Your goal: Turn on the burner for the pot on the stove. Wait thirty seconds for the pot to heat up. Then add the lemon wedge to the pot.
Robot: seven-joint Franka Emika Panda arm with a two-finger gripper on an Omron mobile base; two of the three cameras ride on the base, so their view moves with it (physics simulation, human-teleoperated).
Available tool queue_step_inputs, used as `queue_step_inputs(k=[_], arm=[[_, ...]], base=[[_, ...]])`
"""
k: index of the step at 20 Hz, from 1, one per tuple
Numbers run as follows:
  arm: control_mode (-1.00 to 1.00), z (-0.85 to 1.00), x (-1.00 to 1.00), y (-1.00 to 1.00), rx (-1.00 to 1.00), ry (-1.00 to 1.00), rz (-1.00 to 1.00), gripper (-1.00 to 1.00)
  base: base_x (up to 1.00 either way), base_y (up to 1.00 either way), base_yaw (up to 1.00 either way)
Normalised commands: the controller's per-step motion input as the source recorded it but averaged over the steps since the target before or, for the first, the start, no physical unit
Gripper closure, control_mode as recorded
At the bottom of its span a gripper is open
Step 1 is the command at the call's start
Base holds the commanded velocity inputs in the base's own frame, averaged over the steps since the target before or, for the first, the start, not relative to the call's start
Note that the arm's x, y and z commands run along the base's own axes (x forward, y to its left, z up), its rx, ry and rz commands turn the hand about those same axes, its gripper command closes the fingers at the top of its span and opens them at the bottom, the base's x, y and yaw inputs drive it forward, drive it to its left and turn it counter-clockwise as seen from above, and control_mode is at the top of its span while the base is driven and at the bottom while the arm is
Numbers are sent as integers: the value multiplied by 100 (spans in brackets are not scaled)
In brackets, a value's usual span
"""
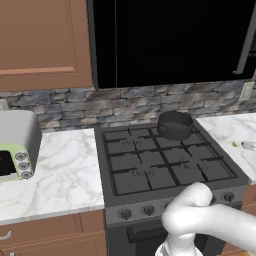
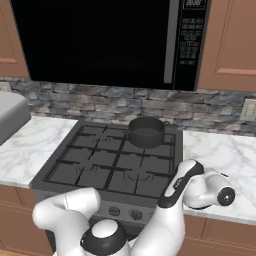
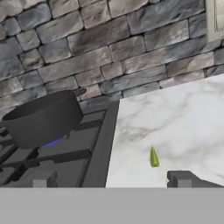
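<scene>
The lemon wedge (image 3: 153,157) is a tiny yellow-green sliver lying flat on the marble counter (image 3: 175,118), just ahead of the gripper (image 3: 108,180) and between its two fingertips, closer to the right-hand one (image 3: 181,178). The jaws stand wide open and hold nothing. There's a blue glow under the pot (image 3: 43,117), so the burner (image 3: 53,142) looks lit, and the step in hand is probably picking up the wedge. To do that well, the arm would want to drift a little toward the right fingertip so the sliver sits dead centre, then reach forward and down until the tips nearly touch the marble, since something that thin and low is easy to pinch past or flick away. A slow close seems the safe bet. The pot sits ahead and off to the left of the hand, on the back right corner of the stove (image 1: 165,165), so the carry afterwards is short. Count-wise: one pot, one lemon wedge, one stove with grate sections in the left base view, one microwave (image 2: 100,40) above.
</scene>
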Motion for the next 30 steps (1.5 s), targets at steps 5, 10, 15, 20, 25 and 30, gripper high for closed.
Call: queue_step_inputs(k=[5,10,15,20,25,30], arm=[[-100,-22,18,0,-1,0,0,-100],[-100,-11,25,-2,-8,0,0,-100],[-100,-13,5,-16,-5,1,0,-100],[-100,-12,11,-20,0,16,0,-100],[-100,-2,20,-5,0,19,0,-100],[-100,-11,18,0,0,4,0,-100]], base=[[0,0,0],[0,0,0],[0,0,0],[0,0,0],[0,0,0],[0,0,0]])
